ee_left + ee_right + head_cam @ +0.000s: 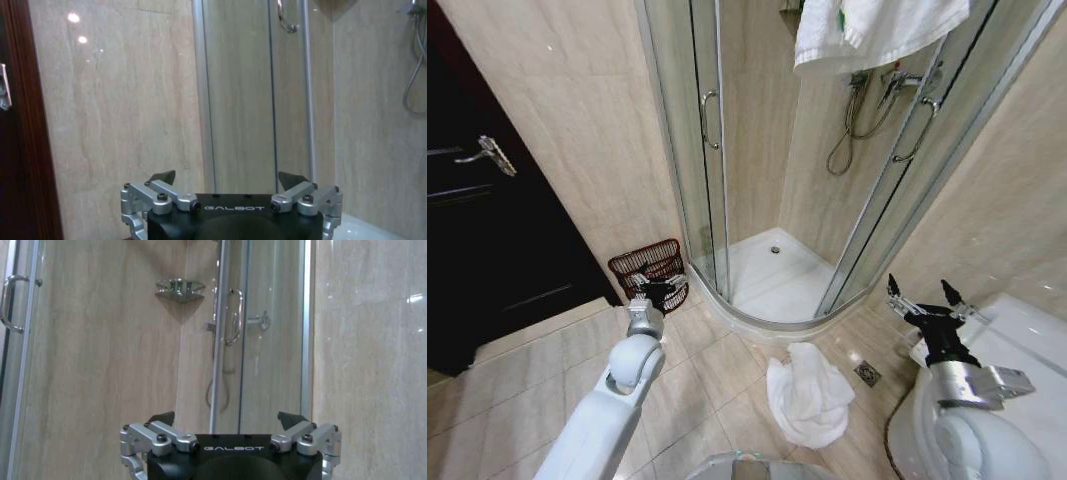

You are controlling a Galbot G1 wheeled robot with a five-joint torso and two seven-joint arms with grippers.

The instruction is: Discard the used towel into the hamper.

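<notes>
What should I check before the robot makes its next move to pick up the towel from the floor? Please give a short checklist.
1. Towel on floor crumpled on tiles before the shower, nothing on it: ok.
2. Left pincer open, holding nothing: ok.
3. Right pincer open, holding nothing: ok.
4. Hamper upright by the wall, mouth open: ok.
5. Hamper inside free: cannot tell, left pincer covers part.
6. Either pincer near the towel: not ok, both are raised.
</notes>
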